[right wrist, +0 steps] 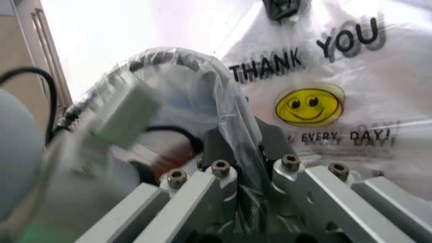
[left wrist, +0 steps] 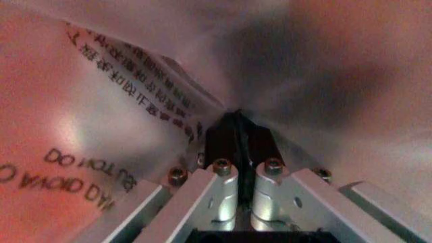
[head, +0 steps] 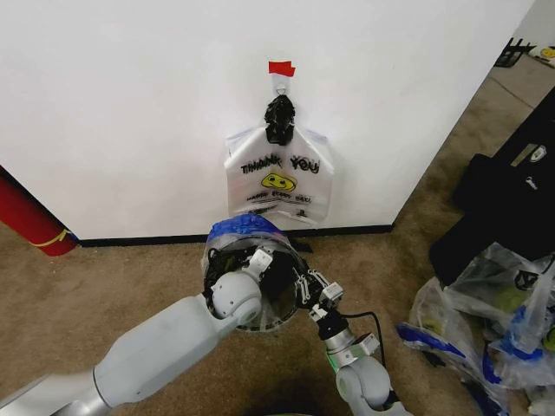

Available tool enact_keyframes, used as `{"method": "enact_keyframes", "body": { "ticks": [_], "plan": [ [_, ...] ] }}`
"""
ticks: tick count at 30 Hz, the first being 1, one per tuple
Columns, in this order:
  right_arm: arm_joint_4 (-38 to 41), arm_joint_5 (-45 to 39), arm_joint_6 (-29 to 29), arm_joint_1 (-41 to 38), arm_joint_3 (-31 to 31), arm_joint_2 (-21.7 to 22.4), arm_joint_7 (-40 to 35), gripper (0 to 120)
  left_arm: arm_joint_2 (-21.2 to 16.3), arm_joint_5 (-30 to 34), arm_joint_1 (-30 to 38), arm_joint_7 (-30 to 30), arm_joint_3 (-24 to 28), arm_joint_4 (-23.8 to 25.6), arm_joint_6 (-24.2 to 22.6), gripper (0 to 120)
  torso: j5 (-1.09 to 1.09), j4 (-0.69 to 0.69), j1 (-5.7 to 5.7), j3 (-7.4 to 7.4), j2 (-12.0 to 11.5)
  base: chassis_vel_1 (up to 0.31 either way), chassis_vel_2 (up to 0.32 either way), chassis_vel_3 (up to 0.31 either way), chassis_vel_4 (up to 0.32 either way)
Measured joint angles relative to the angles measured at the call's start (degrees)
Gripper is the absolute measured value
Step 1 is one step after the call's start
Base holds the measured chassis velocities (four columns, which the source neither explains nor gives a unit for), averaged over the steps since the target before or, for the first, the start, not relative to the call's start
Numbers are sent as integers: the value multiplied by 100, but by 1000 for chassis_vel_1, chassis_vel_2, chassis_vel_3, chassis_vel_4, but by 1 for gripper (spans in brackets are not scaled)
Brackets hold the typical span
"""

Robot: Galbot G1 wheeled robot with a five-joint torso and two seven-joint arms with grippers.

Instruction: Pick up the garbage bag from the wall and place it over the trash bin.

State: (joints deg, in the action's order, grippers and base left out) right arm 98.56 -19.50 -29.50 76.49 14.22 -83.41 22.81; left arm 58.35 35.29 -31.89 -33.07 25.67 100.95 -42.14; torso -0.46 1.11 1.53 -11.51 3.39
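Note:
The garbage bag (head: 244, 228), thin translucent plastic with a blue patch, lies draped over the trash bin (head: 276, 305), whose black mesh shows through it, on the carpet by the wall (head: 130, 104). My left gripper (head: 259, 260) is down inside the bin, shut on a fold of the bag's printed film (left wrist: 128, 116). My right gripper (head: 305, 286) is at the bin's right rim, shut on another crinkled strip of the bag (right wrist: 233, 109). In the left wrist view the black fingertips (left wrist: 219, 142) are pressed together on plastic.
A white "THANK YOU" smiley bag (head: 279, 178) hangs from a hook under a red tape strip (head: 281, 68). A red cylinder (head: 30, 221) leans at the left. On the right are a black case (head: 512, 204) and bulging clear bags (head: 490, 325). Bare carpet lies at the left front.

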Motion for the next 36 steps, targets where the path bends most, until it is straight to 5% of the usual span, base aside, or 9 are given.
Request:
{"method": "enact_keyframes", "body": {
  "ticks": [15, 36],
  "plan": [
    [-99, 313, -79, -157, 225, 49, -111, 1, -347, -237, -807, 61, -150, 1191, 0, 0, 1, -1, 0, 0, 0, 0, 0, 0, 0],
    [366, 465, -183, 94, 320, 98, 210, 1, -203, -586, -538, 385, -215, 644, 0, 0, 1, 0, 0, 0, 0, 0, 0, 0, 0]
  ]
}}
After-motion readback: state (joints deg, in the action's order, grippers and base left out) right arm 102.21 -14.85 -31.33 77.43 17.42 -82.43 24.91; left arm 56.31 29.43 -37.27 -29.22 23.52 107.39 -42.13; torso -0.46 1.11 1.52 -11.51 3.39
